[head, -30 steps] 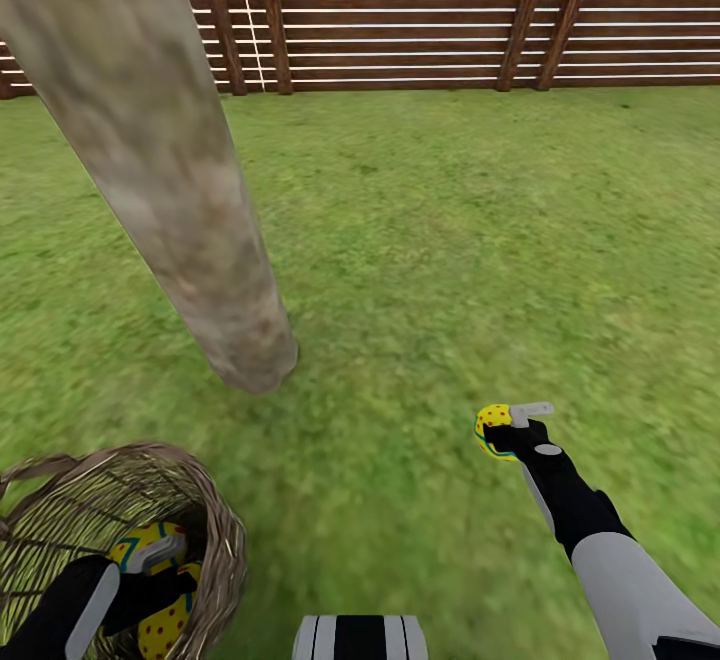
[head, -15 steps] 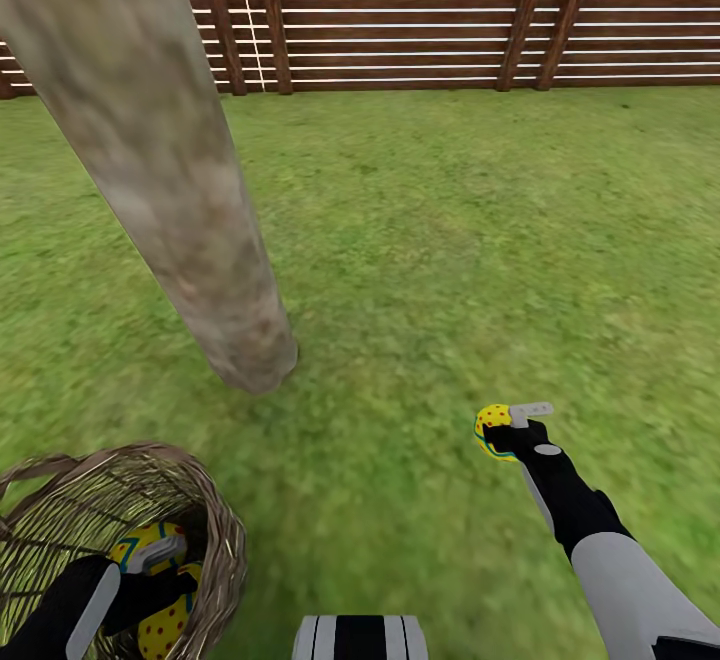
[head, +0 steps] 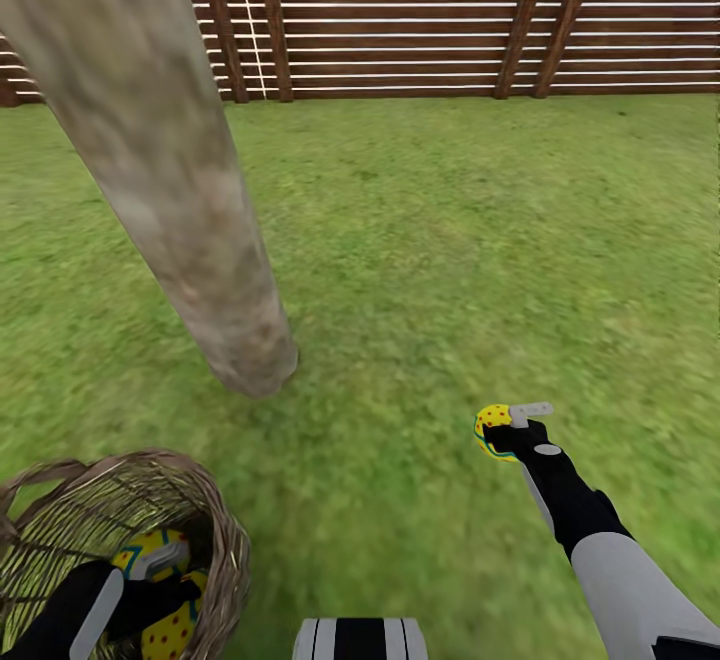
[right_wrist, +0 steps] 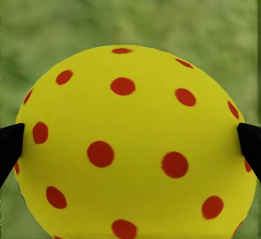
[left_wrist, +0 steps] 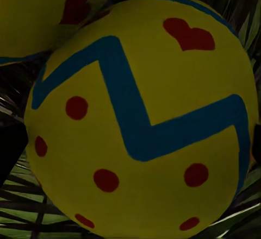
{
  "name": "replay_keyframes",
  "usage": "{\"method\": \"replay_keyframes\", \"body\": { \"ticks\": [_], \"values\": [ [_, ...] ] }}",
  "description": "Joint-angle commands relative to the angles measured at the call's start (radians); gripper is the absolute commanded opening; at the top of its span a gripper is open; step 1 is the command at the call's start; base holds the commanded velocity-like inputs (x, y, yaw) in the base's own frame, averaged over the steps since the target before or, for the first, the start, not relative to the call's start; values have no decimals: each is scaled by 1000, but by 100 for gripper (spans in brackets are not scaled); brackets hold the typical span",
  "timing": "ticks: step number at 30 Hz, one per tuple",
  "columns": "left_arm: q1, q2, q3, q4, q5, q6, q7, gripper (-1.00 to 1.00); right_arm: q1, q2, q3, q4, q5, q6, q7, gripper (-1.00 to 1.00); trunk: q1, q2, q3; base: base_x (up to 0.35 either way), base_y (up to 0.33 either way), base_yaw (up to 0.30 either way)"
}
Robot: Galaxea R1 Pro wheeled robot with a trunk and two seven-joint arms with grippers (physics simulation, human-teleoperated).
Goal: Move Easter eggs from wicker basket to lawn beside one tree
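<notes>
Tilting slightly, the head view shifted; right tool [head: 497,432] stayed clamped on an egg [head: 491,428], left tool [head: 150,572] gripped another egg [left_wrist: 141,125] inside the basket [head: 215,520].

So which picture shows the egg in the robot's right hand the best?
The right wrist view. There the egg looks big and sharp, yellow with red dots, with a dark fingertip at each side. In the head view it is just a tiny yellow blob at the right gripper, over the lawn.
</notes>
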Motion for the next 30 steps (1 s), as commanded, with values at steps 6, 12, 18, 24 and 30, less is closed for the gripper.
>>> {"method": "replay_keyframes", "body": {
  "ticks": [6, 12, 18, 24, 30],
  "values": [
    [0, -2, 6, 2, -2, 6, -9, -100, 0, 2, -2, 2, 10, 7, 3, -100, -3, 1, 22, -71, 3, 0],
    [0, -2, 5, 2, -2, 5, -9, -100, 0, 2, -2, 3, 8, 7, 3, -100, -5, 3, 46, -3, 0, 0],
    [0, -4, 5, 2, -2, 5, -9, -100, 0, 0, -2, 2, 9, 7, 3, -100, -8, 4, 69, 0, 0, 0],
    [0, -4, 5, -1, -3, 2, -8, -100, 0, 0, -2, 2, 9, 7, 3, -100, -11, 5, 92, 0, 0, 0],
    [0, -4, 5, -4, -3, 2, -8, -100, 0, 0, -2, 3, 10, 7, 2, -100, -14, 7, 115, 0, 0, 0]
  ]
}}
